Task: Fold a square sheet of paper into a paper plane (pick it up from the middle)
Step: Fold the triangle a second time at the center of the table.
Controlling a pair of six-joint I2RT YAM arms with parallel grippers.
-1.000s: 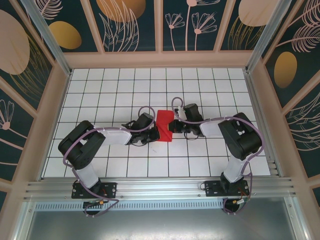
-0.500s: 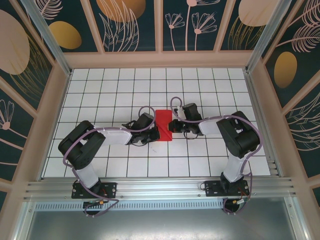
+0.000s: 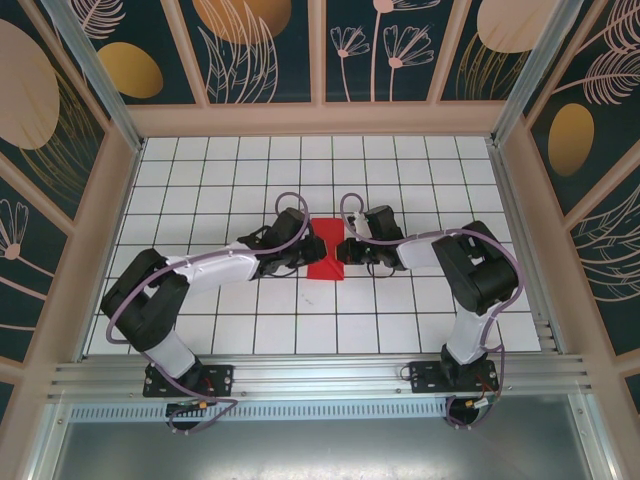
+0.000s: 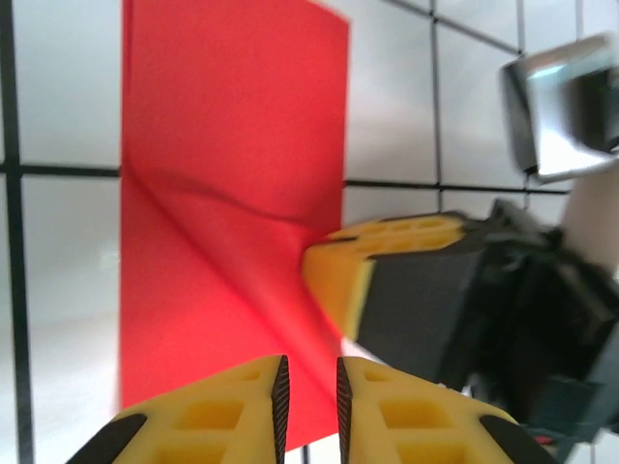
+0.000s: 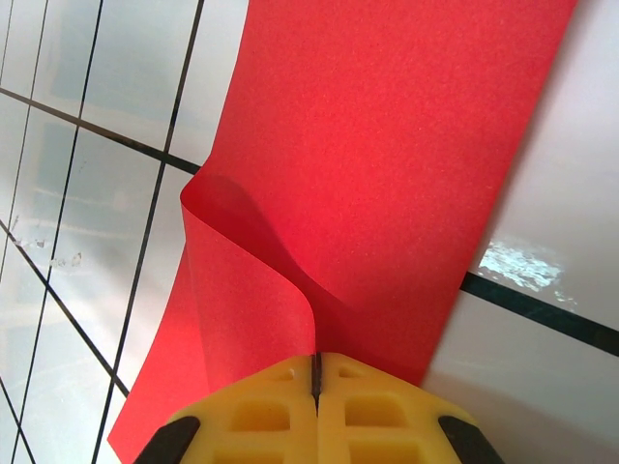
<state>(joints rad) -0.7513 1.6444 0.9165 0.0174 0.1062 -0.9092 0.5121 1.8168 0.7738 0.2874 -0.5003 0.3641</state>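
Observation:
The square sheet of paper (image 3: pixel 325 264) is bright red and lies folded into a narrow upright rectangle on the white tiled table (image 3: pixel 300 330), between both grippers. In the left wrist view the paper (image 4: pixel 227 174) shows a diagonal crease. My left gripper (image 4: pixel 308 391) hovers over the middle of the paper's left side, its jaws a narrow gap apart with nothing pinched between them. In the top view that left gripper (image 3: pixel 308 252) sits at the paper's left side. My right gripper (image 5: pixel 316 372) is shut on a raised ridge of the paper (image 5: pixel 406 145) and sits at the paper's right side (image 3: pixel 343 250).
The table is a white grid with dark lines, walled by wooden rails (image 3: pixel 110 230) on the left, right and far sides. The right gripper's yellow fingertip (image 4: pixel 353 275) shows close beside the left gripper's fingers.
My left arm has stretched out towards the far side and its jaws have parted slightly, letting go of the paper. The paper looks about as wide as before. The right gripper stays shut on it.

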